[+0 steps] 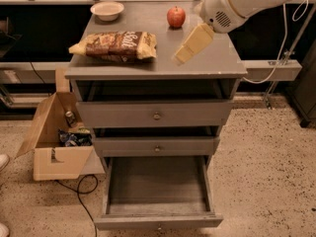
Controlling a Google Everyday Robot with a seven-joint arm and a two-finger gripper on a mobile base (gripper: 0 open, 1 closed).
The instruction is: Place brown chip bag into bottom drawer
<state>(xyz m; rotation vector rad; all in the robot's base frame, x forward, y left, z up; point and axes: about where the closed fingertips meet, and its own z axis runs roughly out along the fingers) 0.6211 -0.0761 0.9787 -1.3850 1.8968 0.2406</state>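
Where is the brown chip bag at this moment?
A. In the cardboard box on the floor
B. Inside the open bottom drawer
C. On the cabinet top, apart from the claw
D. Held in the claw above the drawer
C: the brown chip bag lies on the cabinet top, the claw hovers to its right in the picture without touching it, and the open bottom drawer has no bag in it.
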